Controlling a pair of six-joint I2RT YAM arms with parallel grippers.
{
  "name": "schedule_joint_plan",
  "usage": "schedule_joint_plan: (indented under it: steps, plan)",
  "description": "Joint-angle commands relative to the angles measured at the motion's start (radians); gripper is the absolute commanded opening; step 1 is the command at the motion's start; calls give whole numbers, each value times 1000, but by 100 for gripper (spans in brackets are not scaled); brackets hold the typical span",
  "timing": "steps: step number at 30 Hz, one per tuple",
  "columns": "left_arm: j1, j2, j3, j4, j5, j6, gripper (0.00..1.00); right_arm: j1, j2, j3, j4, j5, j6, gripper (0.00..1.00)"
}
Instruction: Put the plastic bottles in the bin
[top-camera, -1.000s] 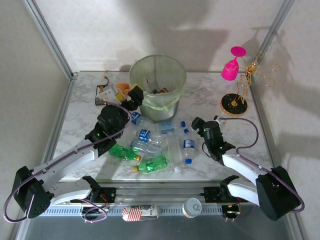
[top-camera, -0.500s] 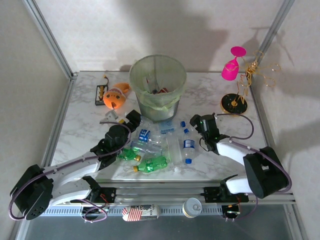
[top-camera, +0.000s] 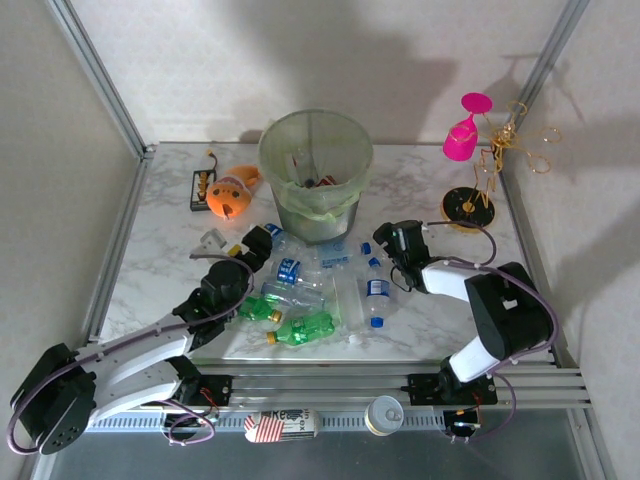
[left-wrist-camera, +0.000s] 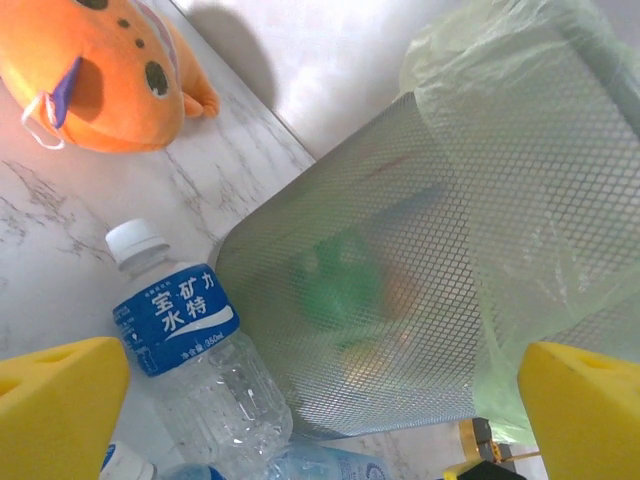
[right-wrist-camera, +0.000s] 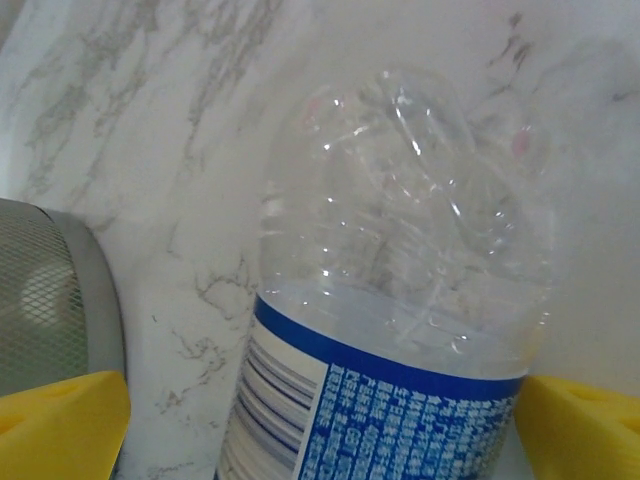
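bottles: a pile of bottles (top-camera: 300, 292) is laid on the table (top-camera: 165, 260) just in front of the bin (top-camera: 303, 218), the bottles touching one another. Clear blue-capped ones are mixed with green bottles (top-camera: 305, 328) at the near side.
bin: upright at back-middle of the table, with the liner folded over the rim. A few items are seen inside from above. Green and orange shapes are blurred through the mesh in the left wrist view. Likely bottles already in, but this cannot be confirmed.
done: judged a small share only; the count inside cannot be read.
left to do: the whole pile on the table, most of the job by the look of it.
right gripper (top-camera: 385, 240): low at the right edge of the pile, jaws spread wide. A clear bottle (right-wrist-camera: 400, 290) is framed between the pads, with the right pad at its label edge and a gap on the other side. Not clamped.
left gripper (top-camera: 258, 242): raised above the left edge of the pile, near the bin, jaws spread wide, nothing clamped. A capped bottle (left-wrist-camera: 190, 340) is seen below it, against the bin wall.
next: two pickups judged to be lined up, one per arm; closing the right gripper and lowering the left are needed first.
non-task: plush (top-camera: 228, 192) left of the bin, goblet (top-camera: 462, 135) far right; both to be left alone.
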Motion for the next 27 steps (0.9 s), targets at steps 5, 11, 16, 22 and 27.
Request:
schedule_joint_plan:
  steps: [5,11,16,22,27]
  plan:
    - [-3,-50,-33,-46,-61,-13,100,-8,59,45,38,-18,46,98]
    - [-3,-42,-32,-43,-75,-23,100,-8,77,29,67,-33,54,89]
    - [-3,-43,-31,-52,-82,-24,100,-13,55,-13,129,-42,59,73]
    - [-3,-41,-32,-60,-83,-39,100,-26,25,-59,194,-54,51,65]
    - [-3,-31,-31,-60,-83,-51,100,-42,-4,-101,305,-112,9,60]
